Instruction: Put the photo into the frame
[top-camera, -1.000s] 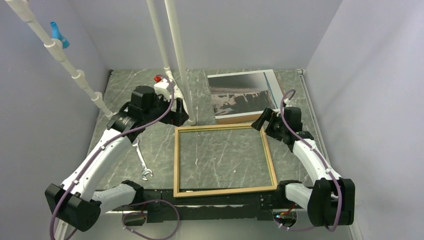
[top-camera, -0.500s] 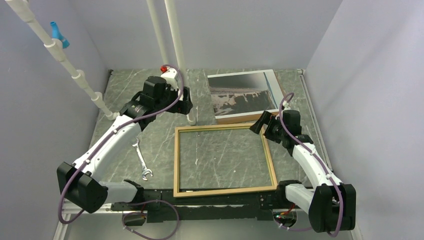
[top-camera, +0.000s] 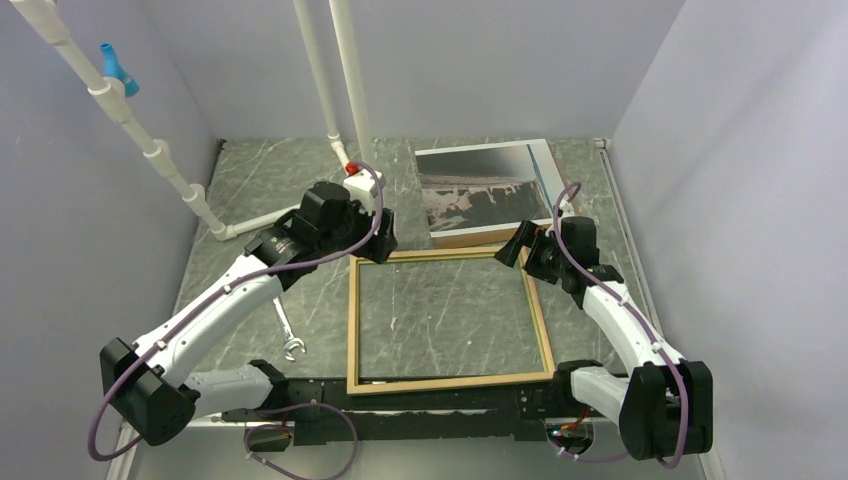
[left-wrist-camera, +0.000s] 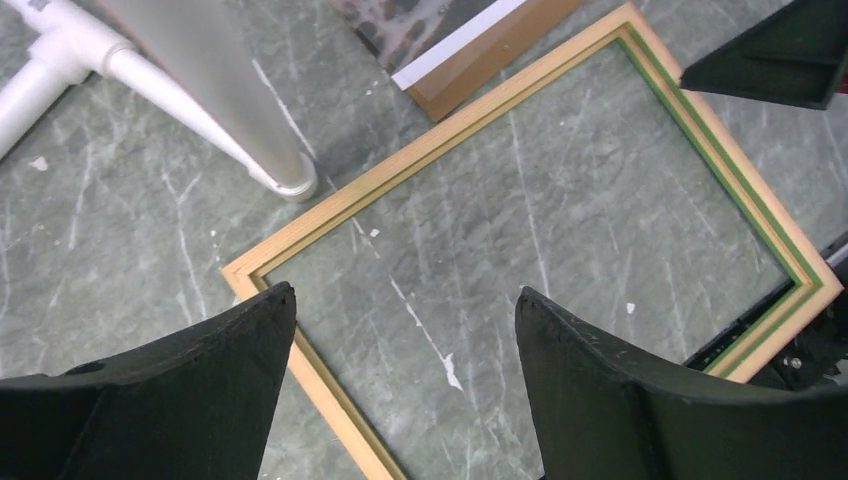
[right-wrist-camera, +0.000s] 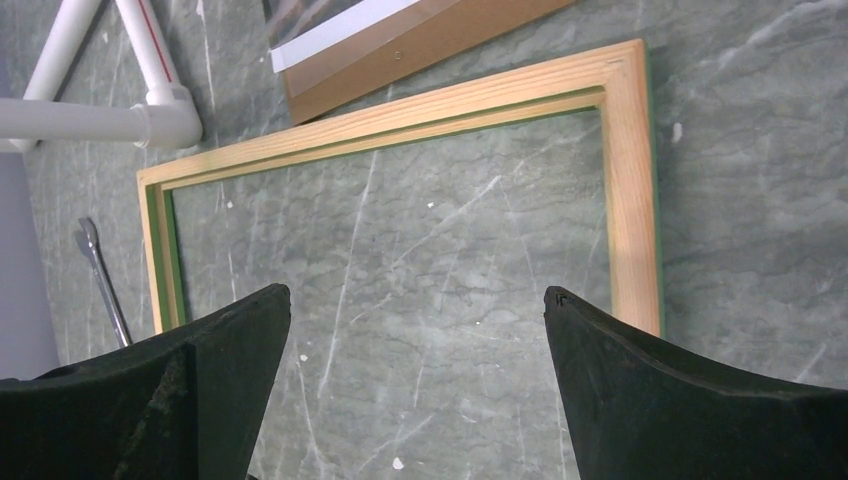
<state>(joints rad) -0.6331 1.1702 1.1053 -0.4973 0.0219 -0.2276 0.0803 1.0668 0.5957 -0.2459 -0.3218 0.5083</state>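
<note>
Lying flat on the grey-green table (top-camera: 260, 180), the frame (top-camera: 352, 320) is showing its light wood side up, between the two arms. The photo (top-camera: 485, 190) is resting picture side up behind the frame, on top of a brown board (top-camera: 465, 239). The board's near edge is sitting just beside the frame's far bar. The left gripper (left-wrist-camera: 402, 295) is hanging over the frame's far left corner, with its fingers spread wide and holding nothing. The right gripper (right-wrist-camera: 415, 292) is hanging over the far right corner, fingers wide apart too, holding nothing. A wrench (top-camera: 285, 330) is lying on the table, left of the frame.
</note>
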